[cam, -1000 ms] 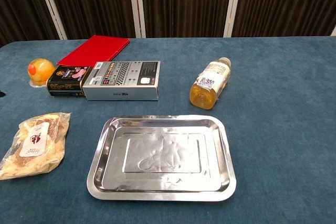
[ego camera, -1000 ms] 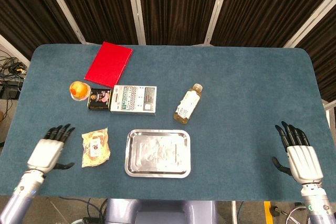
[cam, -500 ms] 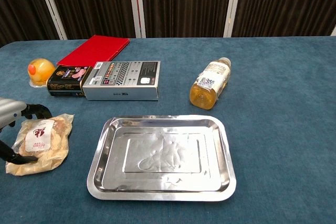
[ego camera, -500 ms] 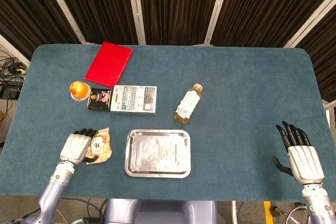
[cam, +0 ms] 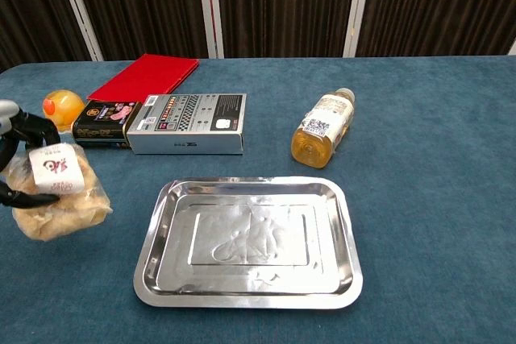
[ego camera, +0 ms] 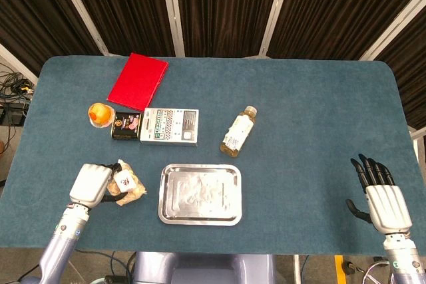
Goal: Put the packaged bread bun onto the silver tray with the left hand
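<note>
While left hand (ego camera: pixel 91 183) grips bread bun (ego camera: pixel 126 187) beside silver tray (ego camera: pixel 200 194), bottle (ego camera: pixel 239 130) and boxes (ego camera: pixel 170 126) lie beyond, right hand (ego camera: pixel 381 199) spread, empty

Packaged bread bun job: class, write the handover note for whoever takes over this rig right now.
Left hand: grips the packaged bread bun left of the silver tray; whether it has cleared the table is unclear.
Right hand: open, holding nothing, at the table's right edge.
Done: bun grasped.
Left: carry it right over the tray, set it down inside, release. The tray holds nothing yet.
</note>
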